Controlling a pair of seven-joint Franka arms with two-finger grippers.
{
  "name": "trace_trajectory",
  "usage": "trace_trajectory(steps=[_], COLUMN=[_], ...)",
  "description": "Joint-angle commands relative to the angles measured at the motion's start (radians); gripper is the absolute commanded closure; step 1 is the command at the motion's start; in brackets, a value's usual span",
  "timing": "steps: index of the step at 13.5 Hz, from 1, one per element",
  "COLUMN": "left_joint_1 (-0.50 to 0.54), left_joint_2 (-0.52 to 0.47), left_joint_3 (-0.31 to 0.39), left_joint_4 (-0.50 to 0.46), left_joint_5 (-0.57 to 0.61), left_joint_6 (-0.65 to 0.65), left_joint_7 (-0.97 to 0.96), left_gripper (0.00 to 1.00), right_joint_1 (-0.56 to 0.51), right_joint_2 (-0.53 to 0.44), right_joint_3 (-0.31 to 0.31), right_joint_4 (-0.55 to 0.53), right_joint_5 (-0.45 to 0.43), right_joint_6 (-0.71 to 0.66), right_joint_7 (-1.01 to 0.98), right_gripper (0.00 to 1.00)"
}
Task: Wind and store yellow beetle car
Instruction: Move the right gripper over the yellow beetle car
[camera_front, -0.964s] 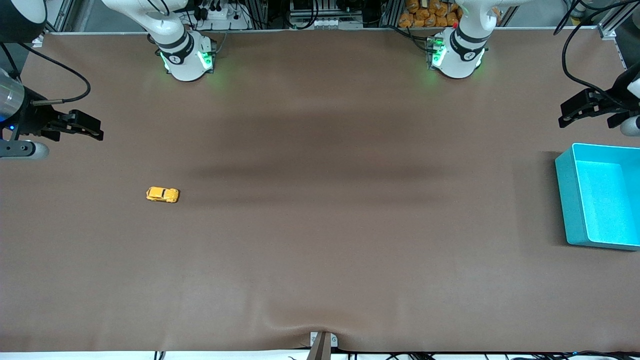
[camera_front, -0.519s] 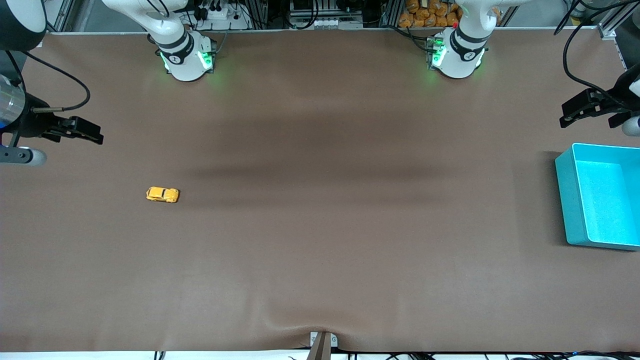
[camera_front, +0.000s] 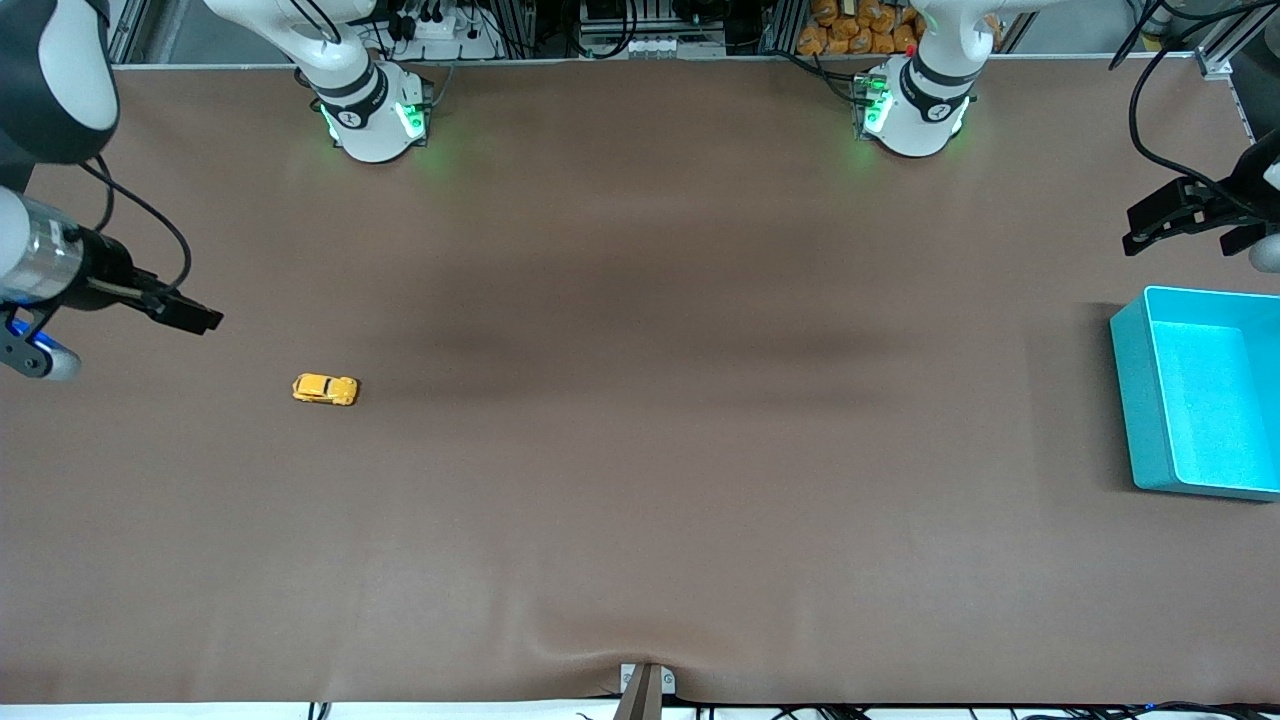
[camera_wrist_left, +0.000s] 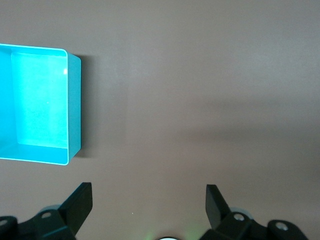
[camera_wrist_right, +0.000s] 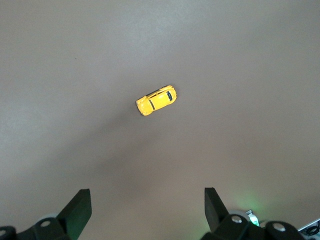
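While both arms hung in the air at the two ends of the tabletop (camera_front: 640, 450), only two loose things lay on it: one yellow beetle car (camera_front: 325, 389) and one teal bin (camera_front: 1128, 400). The car sat on its wheels on the bare brown surface toward the right arm's end, well apart from the bin, which stood at the left arm's end and ran past the edge of the front view. The bin was open-topped and nothing showed inside it.

Two arms were present, each with one end effector. The right end effector (camera_front: 200, 320) hung over the tabletop near the car, not touching it; in the right wrist view its two fingers (camera_wrist_right: 80, 205) stood spread wide, released, with nothing between them and the car (camera_wrist_right: 156, 100) lying on the surface below. The left end effector (camera_front: 1140, 232) hung over the tabletop just beside the bin's rim, on the side toward the arm bases; its fingers (camera_wrist_left: 82, 200) were likewise spread apart and held nothing, and the bin (camera_wrist_left: 74, 107) showed off to one side in that wrist view.

Between car and bin the tabletop lay broad and unbroken, marked only by soft shadows and a slight wrinkle at the edge nearest the front camera.
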Motion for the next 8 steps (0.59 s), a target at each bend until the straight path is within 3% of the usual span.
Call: trace_trajectory(steps=[1, 2, 5, 8], left_joint_1=[0.004, 0.004, 0.005, 0.005], left_joint_2=[0.003, 0.001, 0.003, 0.003], left_joint_3=[0.001, 0.001, 0.002, 0.002], left_joint_4=[0.014, 0.014, 0.014, 0.014], left_joint_5=[0.017, 0.016, 0.017, 0.016], left_joint_6=[-0.001, -0.001, -0.001, -0.001], left_joint_7=[0.015, 0.015, 0.015, 0.015], left_gripper=[0.00, 0.00, 0.00, 0.00], right_joint_1=[-0.014, -0.029, -0.028, -0.036], right_joint_2=[0.023, 0.031, 0.031, 0.034], right_joint_3=[0.006, 0.005, 0.005, 0.003], right_joint_4=[0.014, 0.008, -0.093, -0.182], right_joint_5=[0.027, 0.065, 0.070, 0.067], right_joint_6=[0.022, 0.052, 0.196, 0.266], right_joint_7=[0.128, 0.185, 0.461, 0.568], right_gripper=[0.00, 0.00, 0.00, 0.00])
